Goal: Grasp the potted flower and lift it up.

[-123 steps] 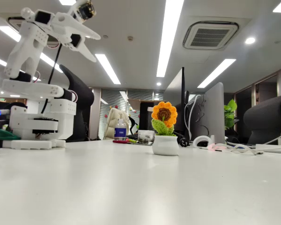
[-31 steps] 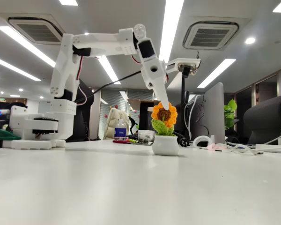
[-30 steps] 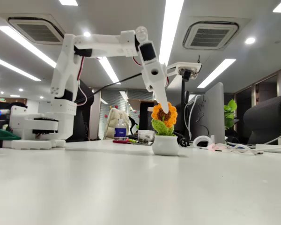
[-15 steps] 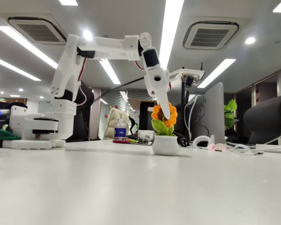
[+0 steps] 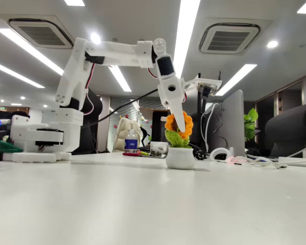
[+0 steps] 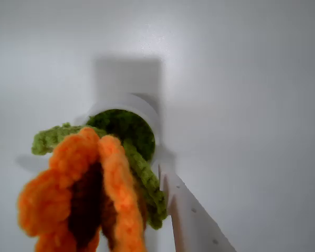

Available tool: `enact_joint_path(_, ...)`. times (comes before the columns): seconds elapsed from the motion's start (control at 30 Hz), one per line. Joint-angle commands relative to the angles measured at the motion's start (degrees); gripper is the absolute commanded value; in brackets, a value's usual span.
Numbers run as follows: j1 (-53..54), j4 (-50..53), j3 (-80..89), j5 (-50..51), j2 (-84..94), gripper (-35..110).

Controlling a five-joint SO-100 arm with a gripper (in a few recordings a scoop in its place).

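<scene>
In the fixed view, the small crocheted sunflower with orange petals, a brown centre and green knitted leaves in a rounded white pot, the potted flower (image 5: 179, 143), is seen standing upright on the broad white table (image 5: 143, 204), a little right of the picture's middle. The white plastic robot arm (image 5: 81, 76) is based at the 9 o'clock side and reaches across toward the flower. The white two-finger gripper (image 5: 182, 125) is pointed down, and one long tapered finger (image 5: 178, 115) is laid across the bloom's face, its tip near the bloom's lower edge. The second finger cannot be made out, so the width of the claw cannot be told. A clear bottle with a blue label (image 5: 131, 141) is seen far behind at 10 o'clock of the pot; its writing is too small to be read. Grey monitors (image 5: 229, 125) are seen from behind at 3 o'clock. Bare tabletop is left all around the pot, widest toward 6 o'clock.

In the wrist view, the potted flower (image 6: 89, 189) is seen from above, blurred, at 7 o'clock. The white finger (image 6: 194, 220) is seen at 5 o'clock, just beside the leaves. Plain white table (image 6: 252, 79) lies from 12 to 4 o'clock.
</scene>
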Motion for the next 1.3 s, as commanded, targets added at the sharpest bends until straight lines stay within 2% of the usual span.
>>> enact_joint_path(0.0, -0.4, 0.3, -1.6, -0.4, 1.2, 67)
enact_joint_path(0.37, -1.0, -3.0, -1.2, 0.4, 1.3, 67)
enact_joint_path(0.7, -1.2, -1.9, 0.5, 3.0, 2.1, 66)
enact_joint_path(1.03, -1.2, 0.3, 0.7, 3.1, 2.1, 54)
enact_joint_path(1.13, -1.3, -0.1, 0.7, 4.4, 2.1, 39)
enact_joint_path(1.2, -1.4, -0.3, 0.7, 5.9, 2.1, 18)
enact_joint_path(1.27, -1.5, -0.5, 0.7, 7.3, 2.1, 10)
